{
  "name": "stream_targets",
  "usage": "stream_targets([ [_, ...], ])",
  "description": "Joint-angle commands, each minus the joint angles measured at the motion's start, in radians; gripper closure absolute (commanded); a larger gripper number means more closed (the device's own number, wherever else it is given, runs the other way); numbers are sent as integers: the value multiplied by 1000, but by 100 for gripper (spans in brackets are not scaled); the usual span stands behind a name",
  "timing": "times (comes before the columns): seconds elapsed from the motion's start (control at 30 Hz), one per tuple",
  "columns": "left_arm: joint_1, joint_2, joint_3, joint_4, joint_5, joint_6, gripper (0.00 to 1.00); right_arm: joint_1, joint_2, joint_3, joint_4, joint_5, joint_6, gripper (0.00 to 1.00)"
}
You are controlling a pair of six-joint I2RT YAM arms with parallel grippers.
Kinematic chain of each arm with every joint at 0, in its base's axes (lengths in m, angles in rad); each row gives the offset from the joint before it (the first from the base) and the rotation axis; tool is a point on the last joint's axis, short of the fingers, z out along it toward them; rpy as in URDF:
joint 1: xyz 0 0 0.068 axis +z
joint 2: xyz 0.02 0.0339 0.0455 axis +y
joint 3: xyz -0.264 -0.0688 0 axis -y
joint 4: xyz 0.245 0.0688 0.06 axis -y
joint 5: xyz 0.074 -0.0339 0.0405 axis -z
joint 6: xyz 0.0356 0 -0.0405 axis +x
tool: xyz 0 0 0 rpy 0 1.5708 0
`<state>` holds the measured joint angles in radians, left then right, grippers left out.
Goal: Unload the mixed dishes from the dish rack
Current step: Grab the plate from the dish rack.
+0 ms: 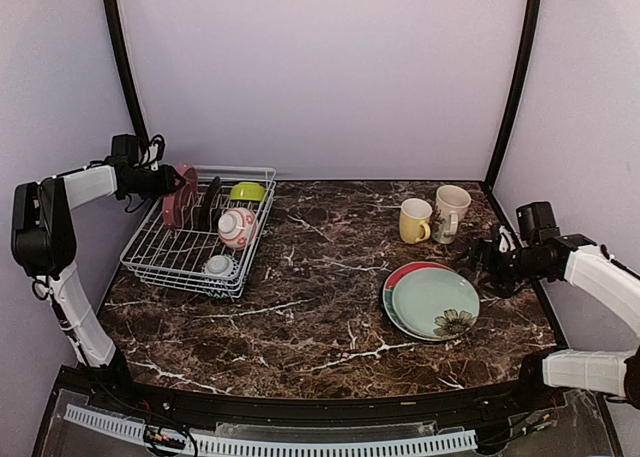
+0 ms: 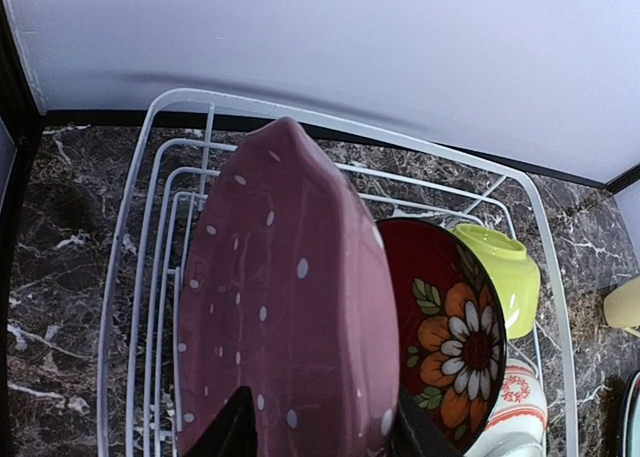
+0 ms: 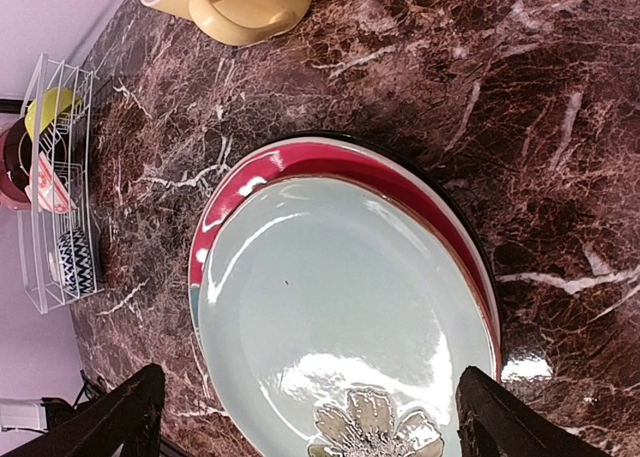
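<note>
You're on the pink dotted plate [image 2: 290, 297] at the far-left corner of the dish rack [image 2: 130, 277]. The left gripper [image 2: 325, 429] straddles it, but I can't tell if it's clamped. Confirm the grip, then lift straight up. The right gripper [image 3: 320, 402] hangs spread wide, holding nothing.

A lab test booth: blank lilac walls [image 1: 320, 67] box in a marble-look table [image 1: 310, 307].

dark marble tabletop [image 1: 320, 307], pale lilac walls [image 1: 320, 67]

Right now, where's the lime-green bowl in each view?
Top external: lime-green bowl in the dish rack's far right corner, left of centre.
Left wrist: right side, beyond the floral plate.
Right wrist: far left, upper part, inside the rack.
Shared landmark: the white dish rack.
</note>
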<state>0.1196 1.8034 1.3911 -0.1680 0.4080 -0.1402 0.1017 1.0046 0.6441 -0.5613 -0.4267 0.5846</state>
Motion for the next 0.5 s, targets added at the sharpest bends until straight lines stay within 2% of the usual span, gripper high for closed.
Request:
stream_targets([
  [0.0, 3, 20, 42, -86, 17, 37, 62, -7, -13, 19, 30, -1, -8, 1],
  [0.47, 3, 6, 66, -117, 27, 70, 87, -8, 71, 72, 43, -20, -24, 1],
])
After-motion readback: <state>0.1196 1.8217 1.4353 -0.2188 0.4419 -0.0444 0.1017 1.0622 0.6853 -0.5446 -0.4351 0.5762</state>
